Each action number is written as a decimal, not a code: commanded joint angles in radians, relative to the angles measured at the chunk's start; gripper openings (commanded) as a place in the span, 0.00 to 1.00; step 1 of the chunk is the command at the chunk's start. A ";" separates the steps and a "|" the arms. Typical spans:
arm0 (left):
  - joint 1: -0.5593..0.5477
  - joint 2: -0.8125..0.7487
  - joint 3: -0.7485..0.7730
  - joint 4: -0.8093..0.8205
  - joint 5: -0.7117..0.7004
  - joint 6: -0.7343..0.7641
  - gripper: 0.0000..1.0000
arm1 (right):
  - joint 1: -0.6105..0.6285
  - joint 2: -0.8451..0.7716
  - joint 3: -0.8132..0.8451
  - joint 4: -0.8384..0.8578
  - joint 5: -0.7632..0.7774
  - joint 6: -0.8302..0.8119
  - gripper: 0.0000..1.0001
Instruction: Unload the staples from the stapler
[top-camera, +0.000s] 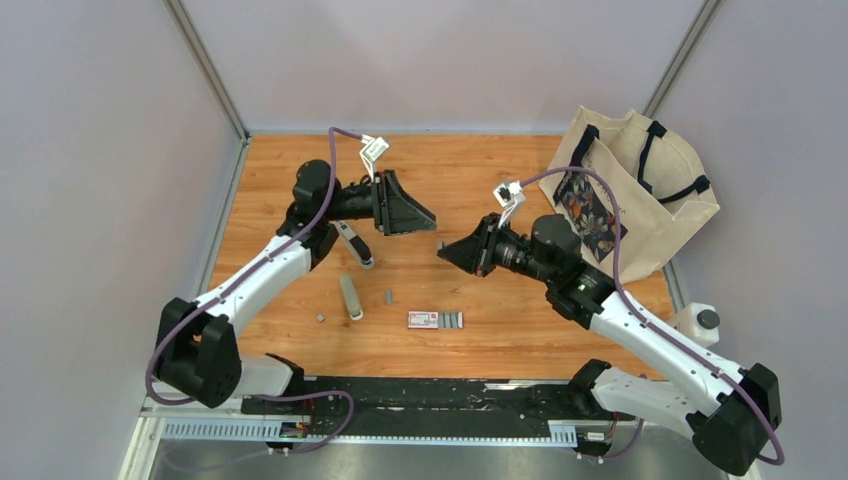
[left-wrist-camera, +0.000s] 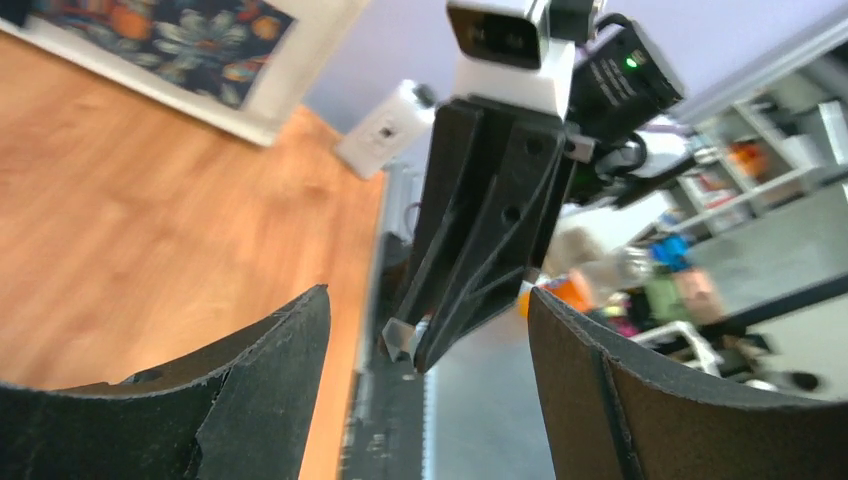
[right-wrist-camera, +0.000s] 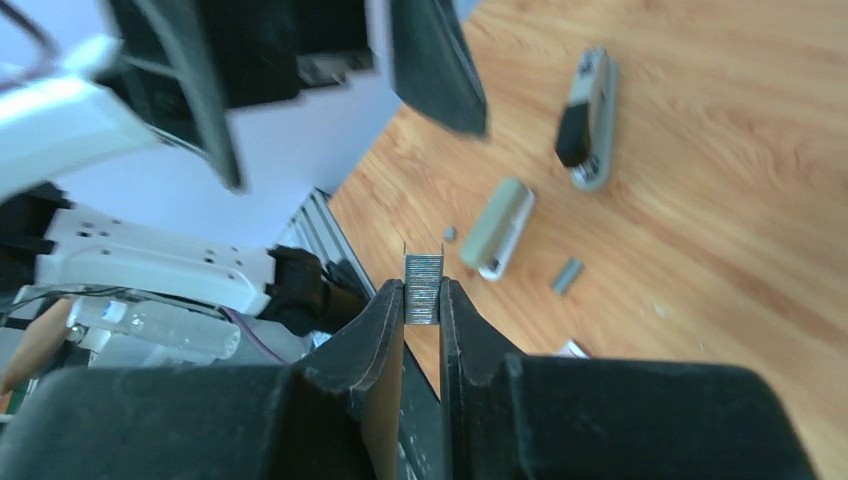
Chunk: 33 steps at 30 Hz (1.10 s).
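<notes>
Staples in right gripper

**Nothing readable in any of the views**

No legible text, brand or number anywhere, as far as I can see. The small red-and-white box on the table, just on the arm-base side of the right tool, has some print, but it's way too tiny to make out. The tote bag behind that tool only shows a flowery panel, no lettering.
</notes>
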 joint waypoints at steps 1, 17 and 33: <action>0.005 -0.042 0.197 -0.715 -0.130 0.574 0.80 | -0.002 0.005 -0.020 -0.243 0.050 -0.027 0.10; -0.017 -0.039 0.130 -1.167 -0.481 1.139 0.74 | 0.280 0.304 0.046 -0.615 0.517 0.206 0.00; -0.030 -0.126 0.074 -1.195 -0.501 1.179 0.77 | 0.357 0.589 0.235 -0.715 0.627 0.244 0.01</action>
